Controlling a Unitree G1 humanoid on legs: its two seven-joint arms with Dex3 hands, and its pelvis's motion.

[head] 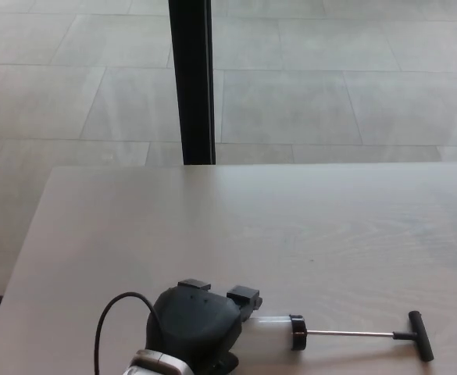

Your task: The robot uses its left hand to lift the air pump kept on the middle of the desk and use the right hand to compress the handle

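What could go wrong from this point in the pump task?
1. The left hand covers the air pump at its barrel's far end, so a lift could tip the extended handle downward.
2. The pump lies near the desk front edge; a slip might drop it.

You have a pale wood-grain table filling the lower half of the head view, its far edge running straight across and its left edge slanting down toward the bottom corner. Beyond it you see a floor of large light-grey tiles with thin darker joints. A black upright post rises from just behind the table's far edge to the top of the view.
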